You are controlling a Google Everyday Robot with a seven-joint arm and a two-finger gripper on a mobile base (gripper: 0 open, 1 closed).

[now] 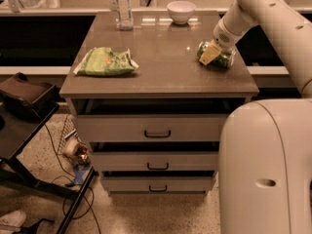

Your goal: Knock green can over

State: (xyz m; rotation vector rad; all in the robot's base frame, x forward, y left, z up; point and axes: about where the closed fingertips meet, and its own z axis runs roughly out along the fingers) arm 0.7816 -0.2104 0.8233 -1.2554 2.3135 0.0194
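A light-green snack bag (pixel 105 62) lies left on the drawer cabinet (pixel 165 69), clear bottle (pixel 124 9) and white bowl (pixel 181 11) behind.

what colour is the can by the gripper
Green with pale mottling, best in the camera view; the gripper is on the can near the table's right edge.
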